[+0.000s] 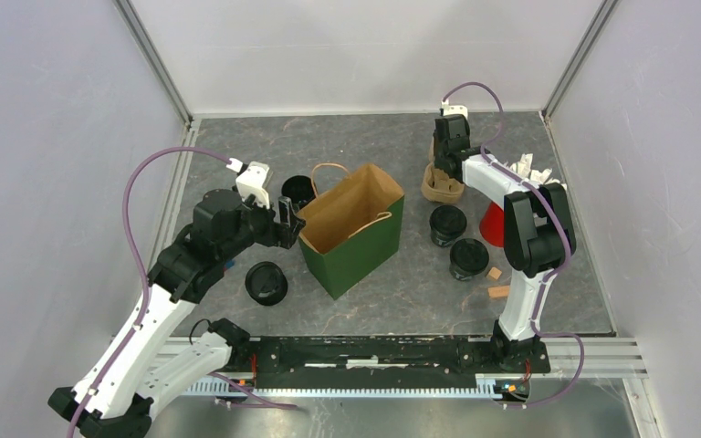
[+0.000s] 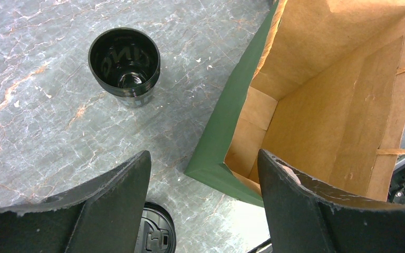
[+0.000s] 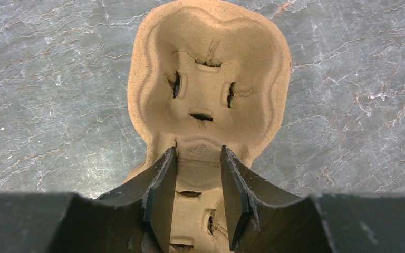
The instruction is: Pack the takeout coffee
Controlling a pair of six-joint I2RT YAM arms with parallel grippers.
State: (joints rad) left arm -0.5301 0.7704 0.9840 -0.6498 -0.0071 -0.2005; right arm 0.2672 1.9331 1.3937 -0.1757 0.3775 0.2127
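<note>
Seen from above, the left gripper [image 1: 288, 217] hangs at the left rim of the tall green paper bag [image 1: 356, 251], which stands open with its mouth upward. A small black disposable cup without a lid [image 1: 298, 190] stands just far-left of the bag. A first lidded black cup [image 1: 266, 283] sits near-left of the bag, and a second lidded black cup [image 1: 447, 224] and a third lidded black cup [image 1: 468, 258] stand to its right. All four are upright, long axis vertical, tops facing up. The right gripper [image 1: 445, 166] is down over the tan moulded-pulp carrier [image 1: 441, 189] at far right, near the red cup of white packets [image 1: 493, 224].

In the left wrist view the black fingers [image 2: 116, 200] stand wide apart, holding and touching nothing, with a corner of the bag's rim between their tips. The lidless cup shows its open mouth and glossy bottom.

In the right wrist view the fingers [image 3: 161, 195] are partly closed (roughly halfway), astride the carrier's narrow waist. The carrier's long axis runs straight away from the wrist. Whether the pads actually press it I cannot tell.
</note>
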